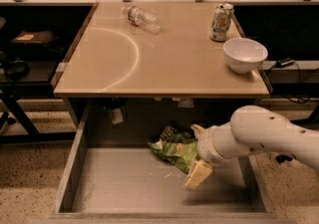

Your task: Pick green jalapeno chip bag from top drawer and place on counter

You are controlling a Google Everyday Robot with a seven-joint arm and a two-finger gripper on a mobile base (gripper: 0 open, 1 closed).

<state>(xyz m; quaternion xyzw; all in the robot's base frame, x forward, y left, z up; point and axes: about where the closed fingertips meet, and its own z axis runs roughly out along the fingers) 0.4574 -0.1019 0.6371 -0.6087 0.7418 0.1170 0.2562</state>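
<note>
The green jalapeno chip bag (173, 147) lies crumpled on the grey floor of the open top drawer (119, 183), near the back, right of the middle. My gripper (196, 154) reaches in from the right on a white arm; one pale finger (198, 174) points down in front of the bag's right edge and the other sits behind it, so the gripper stands open beside the bag. The beige counter (164, 63) spreads above the drawer with a faint light arc on its left.
On the counter lie a clear plastic bottle (141, 17) on its side at the back, a green-and-white soda can (221, 22) upright at the back right, and a white bowl (244, 54) near the right edge. Dark shelving stands left and right.
</note>
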